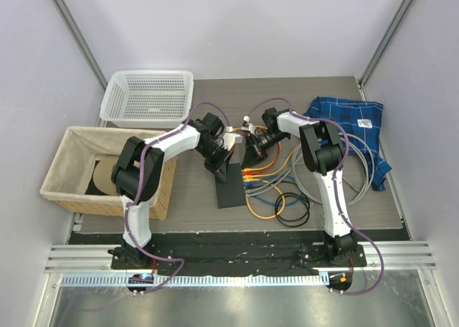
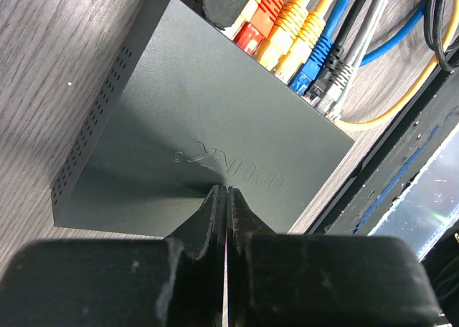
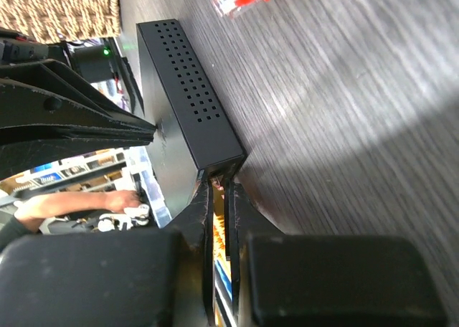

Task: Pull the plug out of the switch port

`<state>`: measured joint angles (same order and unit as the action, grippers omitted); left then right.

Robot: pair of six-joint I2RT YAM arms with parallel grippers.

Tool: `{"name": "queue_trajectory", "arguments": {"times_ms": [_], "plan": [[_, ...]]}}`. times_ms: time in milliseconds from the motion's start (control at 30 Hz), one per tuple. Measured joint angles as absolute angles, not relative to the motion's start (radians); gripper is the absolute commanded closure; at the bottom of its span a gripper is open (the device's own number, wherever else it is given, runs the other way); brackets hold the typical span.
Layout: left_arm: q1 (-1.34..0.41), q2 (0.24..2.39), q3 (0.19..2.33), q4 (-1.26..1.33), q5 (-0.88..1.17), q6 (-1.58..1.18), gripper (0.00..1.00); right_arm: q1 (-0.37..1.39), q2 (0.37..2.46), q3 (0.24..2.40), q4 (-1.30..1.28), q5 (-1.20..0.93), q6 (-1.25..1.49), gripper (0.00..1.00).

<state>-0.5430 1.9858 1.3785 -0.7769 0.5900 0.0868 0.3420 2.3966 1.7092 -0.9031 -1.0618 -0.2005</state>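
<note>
L gripper (image 2: pixel 221 192), jaws shut, rests on switch (image 2: pixel 193 105); R gripper (image 3: pixel 217 187) shut too, at port corner. Plugs (image 2: pixel 287 26) prob. stiff, latched: pinch body, not cables (image 2: pixel 391 44).

Enclosed tabletop cell: pale walls, grey wood-grain table.

The table (image 1: pixel 186 198) has a grey wood-grain laminate top, grain running left-right in the top view. Back wall (image 1: pixel 237 26), left wall (image 1: pixel 32 76) and right wall (image 1: pixel 430 126) are plain pale lilac-white panels. Slanted metal posts stand in the back corners, left post (image 1: pixel 72 26) and right post (image 1: pixel 392 27). At the near edge: black base plate (image 1: pixel 237 242), then aluminium rail (image 1: pixel 237 259), white slotted strip (image 1: pixel 237 278), and brushed metal sheet (image 1: pixel 237 305) with glare. Light is soft and even, shadows faint. Right wrist view shows a bright patch (image 3: pixel 344 62) on the wood grain, with a darker band below it. Past the table edge there is blurred clutter and someone's forearm (image 3: pixel 72 204).
</note>
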Motion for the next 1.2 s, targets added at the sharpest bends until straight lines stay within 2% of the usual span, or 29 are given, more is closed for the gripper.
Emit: {"name": "queue_trajectory", "arguments": {"times_ms": [367, 767, 833, 867, 933, 1033, 1200], "plan": [[-0.543, 1.992, 1.392, -0.786, 0.588, 0.087, 1.0, 0.343, 2.379, 1.683, -0.865, -1.053, -0.206, 0.99], [-0.546, 2.016, 1.431, -0.82, 0.585, 0.087, 1.0, 0.358, 2.437, 1.794, -0.986, -0.997, -0.272, 0.97], [-0.546, 2.02, 1.436, -0.827, 0.585, 0.087, 1.0, 0.358, 2.432, 1.784, -0.982, -1.004, -0.286, 0.87], [-0.547, 2.022, 1.438, -0.829, 0.585, 0.087, 1.0, 0.358, 2.428, 1.777, -0.976, -1.006, -0.291, 0.72], [-0.547, 2.022, 1.439, -0.831, 0.585, 0.088, 1.0, 0.356, 2.421, 1.766, -0.97, -1.017, -0.3, 0.59], [-0.548, 2.022, 1.439, -0.835, 0.587, 0.092, 1.0, 0.336, 2.419, 1.768, -1.007, -1.063, -0.314, 0.52], [-0.549, 2.022, 1.439, -0.836, 0.588, 0.097, 1.0, 0.305, 2.485, 1.842, -1.136, -1.131, -0.362, 0.51]]}}
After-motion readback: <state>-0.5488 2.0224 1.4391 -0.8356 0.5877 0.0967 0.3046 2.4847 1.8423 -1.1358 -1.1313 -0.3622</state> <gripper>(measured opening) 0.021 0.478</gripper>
